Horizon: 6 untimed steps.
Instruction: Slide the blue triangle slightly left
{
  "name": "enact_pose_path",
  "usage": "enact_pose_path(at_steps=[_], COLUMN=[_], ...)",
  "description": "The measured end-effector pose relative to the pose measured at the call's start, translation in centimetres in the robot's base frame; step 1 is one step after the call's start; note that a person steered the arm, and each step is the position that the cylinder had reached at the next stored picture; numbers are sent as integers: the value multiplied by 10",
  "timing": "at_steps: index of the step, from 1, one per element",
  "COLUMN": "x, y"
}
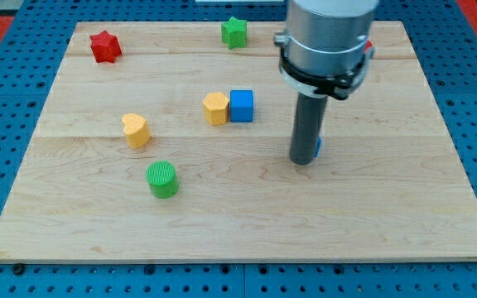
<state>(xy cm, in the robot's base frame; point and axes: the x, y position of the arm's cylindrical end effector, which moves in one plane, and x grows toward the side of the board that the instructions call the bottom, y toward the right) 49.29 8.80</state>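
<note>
My tip (303, 161) is resting on the board, gripping nothing. The blue triangle (318, 148) is peeking out, touching its right side

My rod hides nearly all of a blue block (318, 149), shape unclear; a red block (368, 48) barely shows.

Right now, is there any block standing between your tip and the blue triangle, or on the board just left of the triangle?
Nothing visible does. My tip is right against the blue triangle, which it mostly hides. Bare wood lies left of it; the blue cube sits farther up-left.
</note>
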Motion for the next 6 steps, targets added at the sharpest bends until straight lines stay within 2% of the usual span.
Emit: enact_pose_path(at_steps=[1, 3, 5, 6], x=[30, -35, -39, -39], y=[0, 41, -43, -43])
